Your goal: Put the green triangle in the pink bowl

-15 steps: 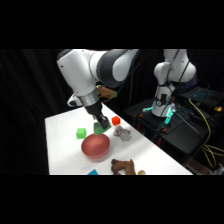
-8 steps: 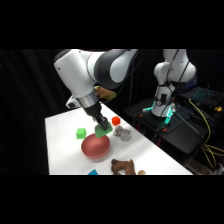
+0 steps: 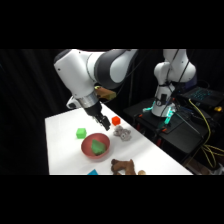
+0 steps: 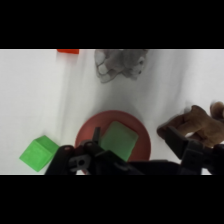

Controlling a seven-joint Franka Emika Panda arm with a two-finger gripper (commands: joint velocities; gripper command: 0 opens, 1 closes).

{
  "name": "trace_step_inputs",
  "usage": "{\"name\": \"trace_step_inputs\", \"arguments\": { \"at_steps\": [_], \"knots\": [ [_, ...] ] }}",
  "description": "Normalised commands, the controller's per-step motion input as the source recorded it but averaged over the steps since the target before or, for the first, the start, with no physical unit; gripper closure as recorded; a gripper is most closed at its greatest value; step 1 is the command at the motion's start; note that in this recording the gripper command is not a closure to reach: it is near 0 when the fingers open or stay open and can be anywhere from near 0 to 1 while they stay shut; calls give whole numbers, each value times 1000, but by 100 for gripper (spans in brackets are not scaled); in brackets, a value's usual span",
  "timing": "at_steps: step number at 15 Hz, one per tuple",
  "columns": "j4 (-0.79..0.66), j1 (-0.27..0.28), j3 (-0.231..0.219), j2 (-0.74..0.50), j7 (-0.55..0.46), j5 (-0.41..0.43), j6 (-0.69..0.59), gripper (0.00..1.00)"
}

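The green triangle (image 3: pixel 98 146) lies inside the pink bowl (image 3: pixel 88 150), near its middle. The wrist view shows it from above as a light-green block (image 4: pixel 119 140) resting flat in the bowl (image 4: pixel 142 137). My gripper (image 3: pixel 104 121) hangs just above the bowl's far rim and is open, holding nothing. One dark finger (image 4: pixel 95 136) shows beside the block, apart from it.
A small bright-green cube (image 3: pixel 81 133) sits left of the bowl. An orange block (image 3: pixel 116 120) and a grey crumpled object (image 3: pixel 121 132) lie behind and to the right. A brown object (image 3: pixel 124 166) and a blue piece (image 3: pixel 93 172) lie near the front edge. A second arm (image 3: pixel 167 75) stands off the table.
The green triangle was held in my gripper above the bowl's far side. It now lies in the bowl, and the gripper has let go.
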Motion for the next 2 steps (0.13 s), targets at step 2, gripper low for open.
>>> {"name": "trace_step_inputs", "arguments": {
  "at_steps": [2],
  "knots": [
    [50, -12, 30, -42, -73, 59, -102, 0]
  ]
}}
